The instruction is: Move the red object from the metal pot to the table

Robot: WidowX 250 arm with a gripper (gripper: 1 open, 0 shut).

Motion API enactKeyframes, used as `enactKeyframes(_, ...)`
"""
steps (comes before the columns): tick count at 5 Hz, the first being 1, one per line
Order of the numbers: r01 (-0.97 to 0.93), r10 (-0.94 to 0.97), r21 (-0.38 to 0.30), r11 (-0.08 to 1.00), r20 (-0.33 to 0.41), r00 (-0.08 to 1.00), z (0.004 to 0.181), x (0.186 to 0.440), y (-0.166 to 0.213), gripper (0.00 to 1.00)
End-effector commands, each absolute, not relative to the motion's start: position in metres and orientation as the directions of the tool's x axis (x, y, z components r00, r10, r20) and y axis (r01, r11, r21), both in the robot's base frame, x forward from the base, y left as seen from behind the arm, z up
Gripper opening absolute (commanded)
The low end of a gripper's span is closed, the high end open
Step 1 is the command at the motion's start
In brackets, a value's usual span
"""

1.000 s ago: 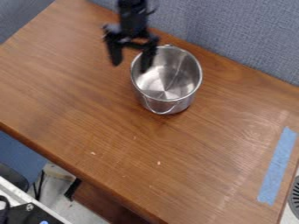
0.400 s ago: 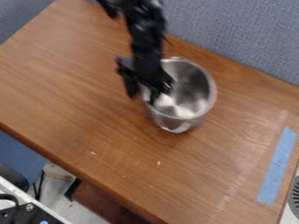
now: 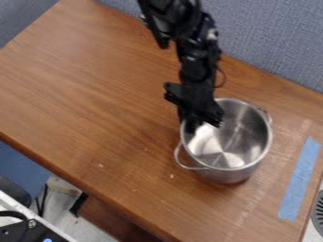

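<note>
One black gripper (image 3: 192, 124) down at the arm-side rim of the stainless-steel pot (image 3: 231, 176), fingertips right by the inner wall. Fingers drawn together, with next to no opening; impossible to tell whether pinched on the thin rim, on something hidden behind them, or on nothing. No red block visible anywhere, neither on the shiny pot floor nor on the wood-grain tabletop (image 3: 113, 104); perhaps hidden behind the fingers or the near wall. Apparently at the picking step, with the placing not yet done. Next, check for the block between the fingertips. If held, lift straight up past the rim, then lower onto bare wood; if not, open, get free of the rim and reach deeper inside.
</note>
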State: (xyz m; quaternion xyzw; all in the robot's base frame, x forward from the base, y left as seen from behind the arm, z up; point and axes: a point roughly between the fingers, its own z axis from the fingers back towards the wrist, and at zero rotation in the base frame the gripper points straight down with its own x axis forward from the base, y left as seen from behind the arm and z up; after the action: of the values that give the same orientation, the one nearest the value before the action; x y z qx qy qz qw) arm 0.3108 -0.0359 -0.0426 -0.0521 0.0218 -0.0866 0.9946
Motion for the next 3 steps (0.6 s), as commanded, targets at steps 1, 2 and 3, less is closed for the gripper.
enactKeyframes(1, 0.177, -0.186, -0.127, 0.976, -0.067, 0.98, -0.059, 0.296, 0.01, 0.0)
enactKeyframes(2, -0.011, 0.001, -0.156, 0.988, -0.064, 0.998, -0.059, 0.308, 0.025, 0.0)
enactKeyframes(3, -0.194, 0.185, -0.176, 0.965, -0.068, 0.98, -0.062, 0.32, 0.034, 0.0)
